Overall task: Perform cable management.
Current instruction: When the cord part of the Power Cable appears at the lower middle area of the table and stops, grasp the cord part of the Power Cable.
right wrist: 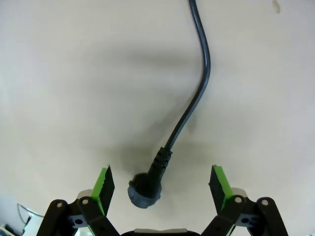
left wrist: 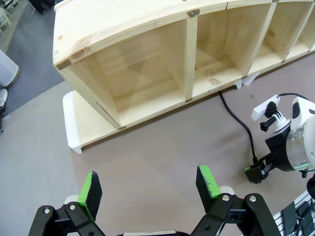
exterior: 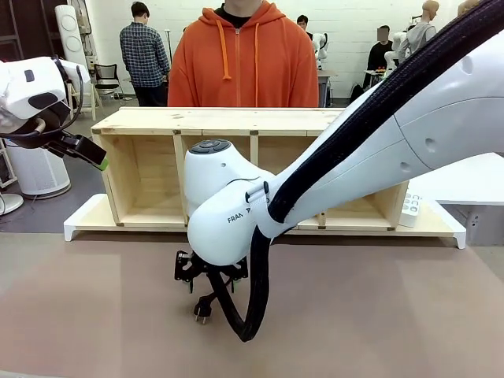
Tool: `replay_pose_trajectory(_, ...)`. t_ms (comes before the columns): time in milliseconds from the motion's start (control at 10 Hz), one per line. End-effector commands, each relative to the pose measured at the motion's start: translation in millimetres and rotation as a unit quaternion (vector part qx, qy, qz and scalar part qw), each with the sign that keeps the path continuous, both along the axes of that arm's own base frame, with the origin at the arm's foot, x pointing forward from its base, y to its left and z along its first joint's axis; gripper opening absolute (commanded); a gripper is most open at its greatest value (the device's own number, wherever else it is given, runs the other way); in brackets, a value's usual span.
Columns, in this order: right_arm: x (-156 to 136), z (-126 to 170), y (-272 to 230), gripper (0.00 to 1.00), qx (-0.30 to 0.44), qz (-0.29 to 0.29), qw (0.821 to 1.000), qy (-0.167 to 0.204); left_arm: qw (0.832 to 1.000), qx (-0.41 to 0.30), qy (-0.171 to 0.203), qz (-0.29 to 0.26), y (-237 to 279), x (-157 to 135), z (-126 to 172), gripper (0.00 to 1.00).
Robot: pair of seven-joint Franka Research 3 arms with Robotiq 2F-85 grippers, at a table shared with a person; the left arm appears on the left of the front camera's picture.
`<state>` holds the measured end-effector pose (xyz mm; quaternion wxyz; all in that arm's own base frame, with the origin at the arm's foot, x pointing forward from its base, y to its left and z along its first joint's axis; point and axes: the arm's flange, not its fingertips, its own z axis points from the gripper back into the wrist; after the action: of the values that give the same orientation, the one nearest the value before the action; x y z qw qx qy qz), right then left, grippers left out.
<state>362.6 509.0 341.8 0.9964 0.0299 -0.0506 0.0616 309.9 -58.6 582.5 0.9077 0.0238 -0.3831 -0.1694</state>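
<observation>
Right gripper (right wrist: 161, 178) wide open, empty, straddling the cable (right wrist: 195, 98) plug (right wrist: 144, 190).
Left gripper (left wrist: 147, 177) hangs open and empty, facing the wooden shelf (left wrist: 147, 29).

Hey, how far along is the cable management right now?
Nothing looks done: the cable lies loose on the table, trailing out from the wooden shelf. In hand: the right gripper hangs open over the plug, not gripping it. The left gripper is open and holds nothing. Grasping and routing the cable are all left.

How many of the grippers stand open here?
2. The left gripper is open, raised near the wooden shelf's left end; the right gripper is open low over the table, the black plug between its fingers.
</observation>
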Motion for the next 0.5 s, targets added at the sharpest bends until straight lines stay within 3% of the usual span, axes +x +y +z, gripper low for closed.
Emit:
replay_pose_trajectory(0, 3.2, 5.2, 8.3, 1.0, -0.011, -0.002, 1.0, -0.02, 1.0, -0.001, -0.005, 0.003, 0.7, 0.7, 0.4, 1.0)
replay_pose_trajectory(400, 3.1, -2.2, 10.6, 1.0, -0.014, -0.006, 1.0, -0.013, 1.0, -0.001, -0.005, 0.003, 0.7, 0.7, 0.4, 1.0)
